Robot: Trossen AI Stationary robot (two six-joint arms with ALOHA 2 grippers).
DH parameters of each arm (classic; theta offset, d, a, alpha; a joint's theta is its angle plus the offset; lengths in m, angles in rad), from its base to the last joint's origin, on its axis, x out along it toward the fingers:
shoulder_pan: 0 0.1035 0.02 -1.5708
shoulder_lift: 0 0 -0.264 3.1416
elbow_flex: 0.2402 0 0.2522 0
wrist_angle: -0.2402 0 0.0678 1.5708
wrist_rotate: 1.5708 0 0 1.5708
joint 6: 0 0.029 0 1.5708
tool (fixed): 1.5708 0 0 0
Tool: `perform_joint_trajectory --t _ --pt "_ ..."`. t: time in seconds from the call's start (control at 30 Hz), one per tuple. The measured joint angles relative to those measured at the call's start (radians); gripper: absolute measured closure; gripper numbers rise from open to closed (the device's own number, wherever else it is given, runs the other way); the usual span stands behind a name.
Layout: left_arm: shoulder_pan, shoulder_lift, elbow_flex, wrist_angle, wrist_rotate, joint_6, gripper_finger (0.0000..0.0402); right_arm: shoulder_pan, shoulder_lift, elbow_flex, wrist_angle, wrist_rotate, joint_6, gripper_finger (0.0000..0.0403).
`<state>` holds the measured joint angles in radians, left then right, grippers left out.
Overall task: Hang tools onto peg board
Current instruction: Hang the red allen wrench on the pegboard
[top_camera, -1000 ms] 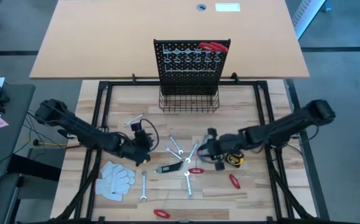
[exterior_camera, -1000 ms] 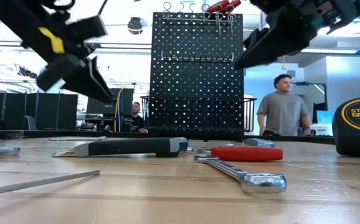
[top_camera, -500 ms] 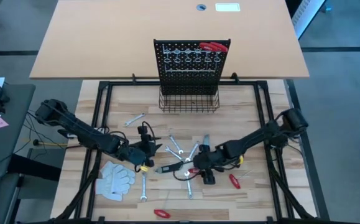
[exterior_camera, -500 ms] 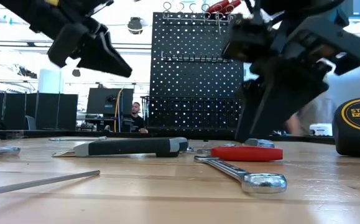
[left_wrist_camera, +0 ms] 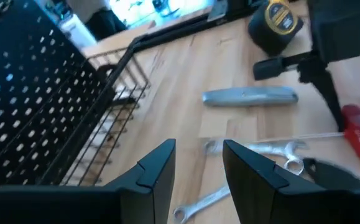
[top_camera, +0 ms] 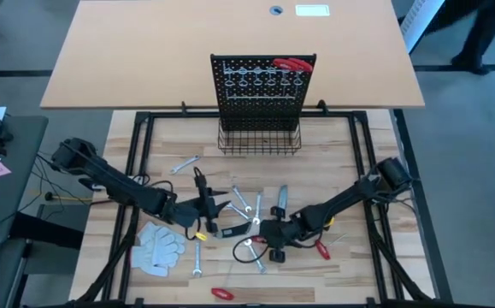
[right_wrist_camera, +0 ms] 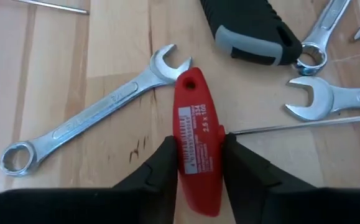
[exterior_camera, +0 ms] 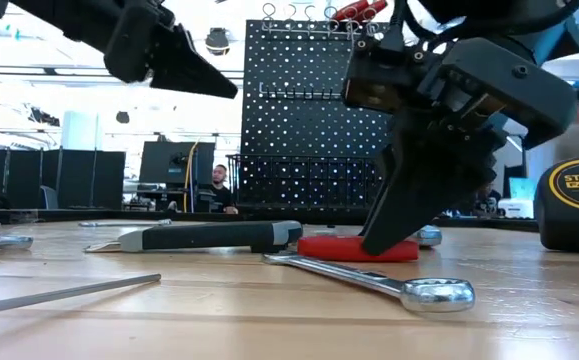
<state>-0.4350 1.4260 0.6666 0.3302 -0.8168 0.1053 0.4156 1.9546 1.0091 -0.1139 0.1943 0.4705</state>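
The right claw (right_wrist_camera: 197,163) was lowered to the tabletop (top_camera: 350,154), its two dark fingers (right_wrist_camera: 158,168) set against either side of a red-handled tool (right_wrist_camera: 194,149) that lay flat on the wood. The red handle carried a small white label with print too small to be read with certainty. A silver wrench (right_wrist_camera: 86,118) lay just beside the handle's rounded end, its open jaw nearly touching it, and the black-handled tool (right_wrist_camera: 249,28) lay a little beyond. In the low view the red handle (exterior_camera: 354,247) was seen resting on the tabletop under the claw.

The left claw (left_wrist_camera: 197,163) was held above the tabletop with its fingers spread apart and nothing between them. Below and ahead of it lay more silver wrenches (left_wrist_camera: 254,149) and a grey utility knife (left_wrist_camera: 249,96).

A yellow and black tape measure (exterior_camera: 575,203), marked "STANLEY", stood near the right arm. The peg board (top_camera: 262,85) stood upright at the far middle of the tabletop, well apart from both claws, with red-handled tools (top_camera: 293,64) hung at its top.
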Motion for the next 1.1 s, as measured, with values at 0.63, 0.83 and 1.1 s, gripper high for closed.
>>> perform_joint_trajectory --t 0.63,0.83,1.1 --pt "-0.024 0.384 0.187 0.178 0.367 0.228 0.0272 0.119 -0.164 -0.018 0.045 0.247 0.03 0.0296" --pt "-0.004 0.477 0.236 0.173 0.42 0.352 0.0272 0.135 -0.16 -0.077 0.147 0.166 -0.042 0.0296" --pt "0.05 0.473 0.273 0.175 0.445 0.783 0.0272 0.105 -0.186 -0.185 0.38 -0.115 -0.084 0.0297"
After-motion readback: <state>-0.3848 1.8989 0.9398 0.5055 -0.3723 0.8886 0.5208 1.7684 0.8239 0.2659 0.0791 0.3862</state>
